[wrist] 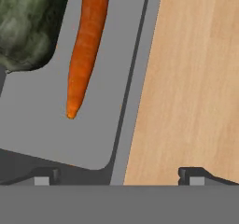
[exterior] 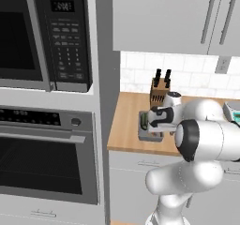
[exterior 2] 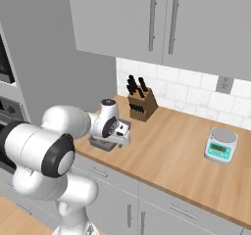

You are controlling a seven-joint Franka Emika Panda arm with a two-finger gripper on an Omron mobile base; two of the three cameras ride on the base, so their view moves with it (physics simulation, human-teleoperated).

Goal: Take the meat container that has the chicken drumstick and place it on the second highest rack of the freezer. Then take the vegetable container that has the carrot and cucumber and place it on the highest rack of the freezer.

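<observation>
- The gripper has its jaws spread wide, holding nothing; one fingertip hangs over the tray's floor, the other over bare wood, so they straddle the tray's rim.
- No brand or label can be read; the microwave display and the scale's panel are too blurred to make out.
- The cucumber, mottled dark green, lies at the left of the grey vegetable container.
- The carrot, slim and orange, lies beside the cucumber, its tip pointing toward the fingertips.
- The container sits on the wooden counter near its front edge, before the knife block.
- A teal scale stands well apart, to the right.
</observation>
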